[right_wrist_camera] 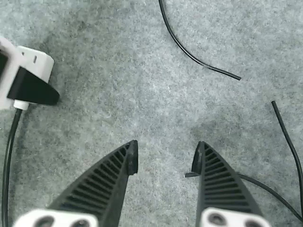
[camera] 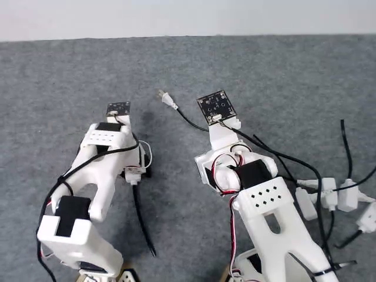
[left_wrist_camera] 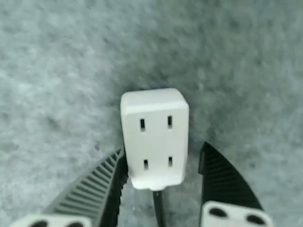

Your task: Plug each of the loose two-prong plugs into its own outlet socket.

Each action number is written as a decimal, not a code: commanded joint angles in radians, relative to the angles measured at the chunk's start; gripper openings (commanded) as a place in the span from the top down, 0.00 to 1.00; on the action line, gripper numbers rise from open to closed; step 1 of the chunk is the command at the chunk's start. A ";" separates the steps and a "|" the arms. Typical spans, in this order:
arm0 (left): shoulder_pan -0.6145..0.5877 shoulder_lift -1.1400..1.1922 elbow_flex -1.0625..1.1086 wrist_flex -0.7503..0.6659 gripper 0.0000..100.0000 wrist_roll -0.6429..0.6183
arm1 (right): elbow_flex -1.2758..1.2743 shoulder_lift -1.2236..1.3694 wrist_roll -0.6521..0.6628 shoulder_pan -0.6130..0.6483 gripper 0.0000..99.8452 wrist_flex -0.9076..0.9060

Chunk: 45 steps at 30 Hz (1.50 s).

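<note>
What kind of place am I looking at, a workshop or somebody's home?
Most likely a robotics lab or test bench, not a home. A left arm and a right arm stand at a grey-covered table, with a loose plug and a white socket block on it.

The left arm and right arm are white printed shells with black servo blocks, red, black and white wires and hole-dotted panels, while the left gripper and right gripper have black ribbed fingers.
</note>
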State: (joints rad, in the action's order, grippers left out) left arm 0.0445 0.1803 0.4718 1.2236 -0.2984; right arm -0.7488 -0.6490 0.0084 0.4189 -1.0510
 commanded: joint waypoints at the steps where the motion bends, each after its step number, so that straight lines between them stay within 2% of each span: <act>1: 0.023 -0.015 -0.048 0.038 0.76 -0.012 | 0.011 -0.024 0.012 -0.002 0.82 -0.002; 5: 0.023 -0.015 -0.047 0.038 0.76 0.012 | 0.011 -0.025 0.012 -0.002 0.82 -0.002; 8: 0.032 -0.020 -0.048 0.041 0.75 0.126 | 0.011 -0.024 0.012 -0.002 0.82 -0.001; 14: -0.018 -0.190 0.008 0.038 0.65 0.141 | 0.011 -0.022 0.012 -0.002 0.82 -0.001; 18: -0.031 -0.331 0.111 0.031 0.64 0.147 | 0.008 -0.021 0.012 -0.005 0.82 0.024; 22: -0.038 -0.446 0.271 -0.052 0.64 0.149 | -0.029 -0.021 0.014 -0.047 0.82 0.110; 28: -0.153 -0.632 0.433 -0.146 0.64 0.212 | -0.066 -0.016 0.015 -0.117 0.82 0.245; 35: -0.302 -0.698 0.519 -0.218 0.64 0.259 | -0.071 0.162 0.149 -0.124 0.82 0.427; 41: -0.324 -0.549 0.478 -0.304 0.64 0.262 | -0.057 0.352 0.394 -0.125 0.82 0.616; 45: -0.325 -0.405 0.415 -0.330 0.64 0.264 | 0.055 0.527 0.537 -0.168 0.82 0.638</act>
State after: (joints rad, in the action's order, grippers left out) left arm -0.2777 -0.2984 0.9643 0.9229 -0.0468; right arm -0.8132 -0.2102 0.4519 0.2931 -0.4419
